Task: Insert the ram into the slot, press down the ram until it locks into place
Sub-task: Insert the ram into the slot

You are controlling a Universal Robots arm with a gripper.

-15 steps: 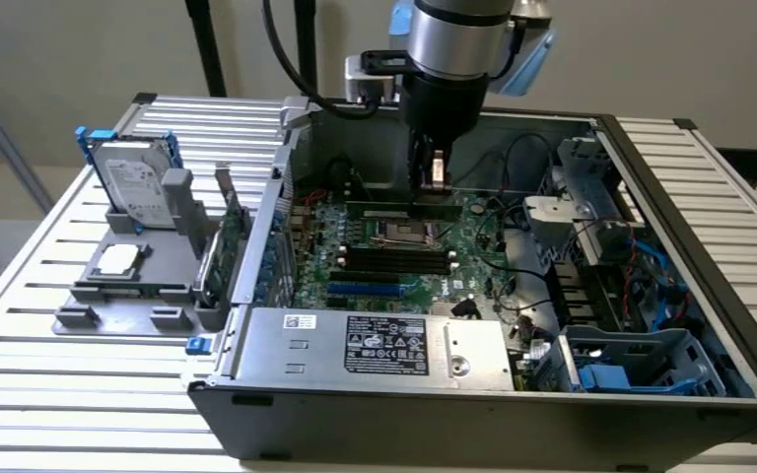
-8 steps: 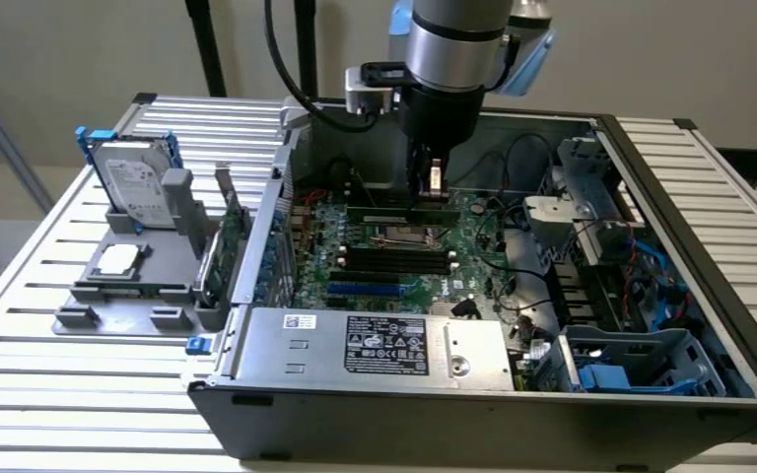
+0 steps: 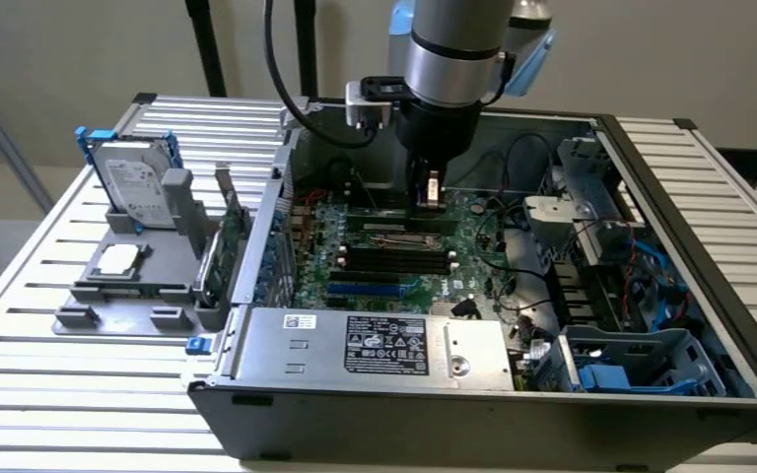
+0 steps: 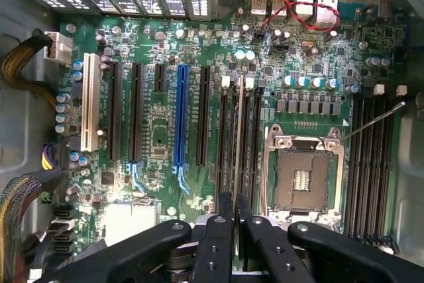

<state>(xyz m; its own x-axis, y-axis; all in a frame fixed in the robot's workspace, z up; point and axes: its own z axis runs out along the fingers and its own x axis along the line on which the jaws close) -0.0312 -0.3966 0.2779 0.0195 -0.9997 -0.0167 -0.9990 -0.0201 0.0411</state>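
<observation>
A slatted metal table (image 3: pixel 90 394) carried an open computer case (image 3: pixel 352 424). The robot arm (image 3: pixel 457 49) reached straight down into it, over the green main board (image 4: pixel 159 130). Its hand (image 4: pixel 234 207) was narrow, the fingers (image 4: pixel 224 220) nearly together, seemingly pinching the ram (image 4: pixel 236 157). The ram stood on edge directly under the hand, its length running along the slot (image 4: pixel 236 94), parallel to the blue slot (image 4: pixel 181 117). A black sticker (image 3: pixel 392 353) on the silver power supply (image 3: pixel 352 345) bore print I could not read.
</observation>
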